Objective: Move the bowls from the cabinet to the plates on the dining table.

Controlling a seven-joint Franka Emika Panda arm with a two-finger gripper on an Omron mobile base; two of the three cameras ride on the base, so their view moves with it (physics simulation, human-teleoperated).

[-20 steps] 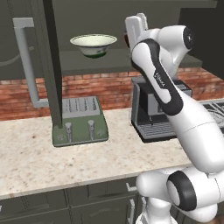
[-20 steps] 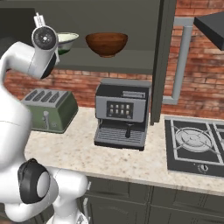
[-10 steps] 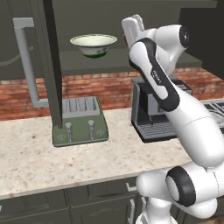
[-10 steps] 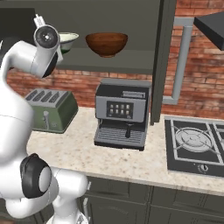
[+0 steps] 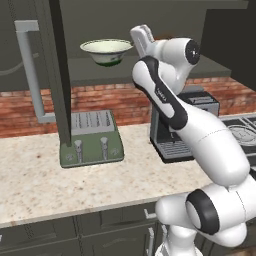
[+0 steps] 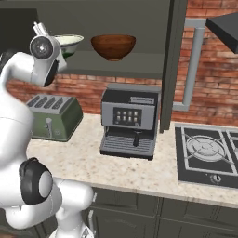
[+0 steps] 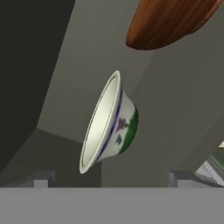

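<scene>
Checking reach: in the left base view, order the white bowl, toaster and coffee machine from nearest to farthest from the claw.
1. White bowl, on the cabinet shelf just left of the claw.
2. Coffee machine, on the counter below, partly behind the arm.
3. Toaster, lower left on the counter.

We see our white arm rising from the base, bending at a dark elbow joint and reaching up and forward. The wrist is raised high, with the gripper (image 5: 141, 34) pointing roughly level toward the white bowl. We cannot tell how far apart its fingers stand.
</scene>
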